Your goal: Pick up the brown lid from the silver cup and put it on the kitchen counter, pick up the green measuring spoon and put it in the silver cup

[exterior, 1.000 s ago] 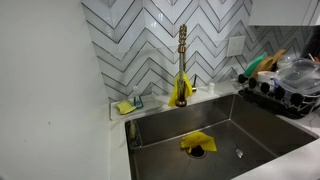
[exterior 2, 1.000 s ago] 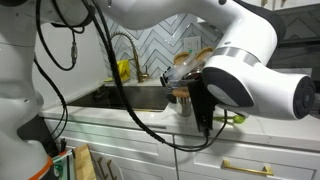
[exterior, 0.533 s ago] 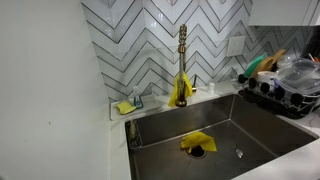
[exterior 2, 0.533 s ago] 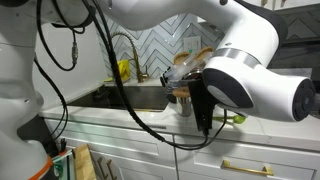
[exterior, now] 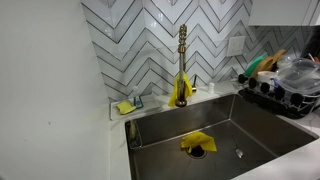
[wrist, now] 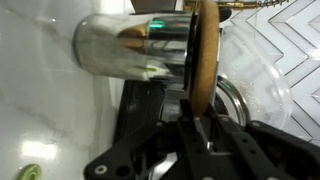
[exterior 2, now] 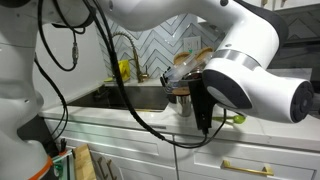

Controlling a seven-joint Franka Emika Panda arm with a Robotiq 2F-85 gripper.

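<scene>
The gripper is reaching in from the side at the cup, which is standing on the counter. The lid is sitting on the cup's mouth. The fingers are standing narrow, one on each side of the lid's thin edge. They look like they are pinching it, but that spot is dark, so the hold may be weak.

The fingers are catching only the rim. If the arm is lifting fast, the lid could be slipping out, dropping and rolling off toward the sink.

If the lid is sitting tight, the cup may be coming up with it. Then it could be tipping over and falling on its side.

The spoon is lying on the counter near the cup. A falling cup or lid could be knocking it away, making it harder to grab.
</scene>
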